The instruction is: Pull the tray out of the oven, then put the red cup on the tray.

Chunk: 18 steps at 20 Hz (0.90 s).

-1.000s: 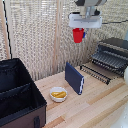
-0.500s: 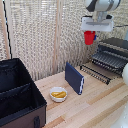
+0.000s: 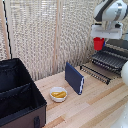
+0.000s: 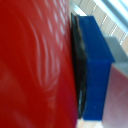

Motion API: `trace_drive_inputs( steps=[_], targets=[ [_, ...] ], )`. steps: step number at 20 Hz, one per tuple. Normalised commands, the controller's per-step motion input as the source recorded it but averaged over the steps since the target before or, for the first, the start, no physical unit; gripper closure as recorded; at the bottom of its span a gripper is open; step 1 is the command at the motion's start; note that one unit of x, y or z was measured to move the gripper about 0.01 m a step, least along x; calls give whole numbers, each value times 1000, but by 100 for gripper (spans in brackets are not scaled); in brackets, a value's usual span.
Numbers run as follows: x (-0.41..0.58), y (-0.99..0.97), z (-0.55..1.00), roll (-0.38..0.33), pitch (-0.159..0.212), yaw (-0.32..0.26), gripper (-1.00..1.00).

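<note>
Cup (image 3: 98, 43) in my hand (image 3: 99, 42), clenched on it and hanging high in the air, above the tray (image 3: 106, 62). The wrist view is nearly all red wall with 1 blue pad (image 4: 97, 70) pressed flat against it, so the grip looks firm.

Tray sits pulled out in front of the oven (image 3: 119, 49), bars running across, at the exterior view's right. Cup is over its near part, well clear of the bars.

Now the placing, as I judge it: bring the cup straight down, base level, and aim for the middle of the tray, not the front rail. Thin bars mean a small base can rock or catch in a gap, so I want it flat across 2 or more bars before I let go. Slow at the end, open only once it rests.

Blue slab (image 3: 74, 77) stands upright on the tabletop (image 3: 95, 107), well apart; bowl (image 3: 58, 93) farther off. Neither is in my way.
</note>
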Motion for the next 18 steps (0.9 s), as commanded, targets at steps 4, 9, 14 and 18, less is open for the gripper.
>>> trace_drive_inputs(
  steps=[4, 9, 14, 18],
  targets=[
    [74, -330, -257, 0, 33, -238, 100],
    [93, -139, -122, 0, 44, -197, 100],
    [47, -2, 2, 0, 47, -88, -100],
    [52, -1, 284, 0, 7, -62, -100]
  ],
)
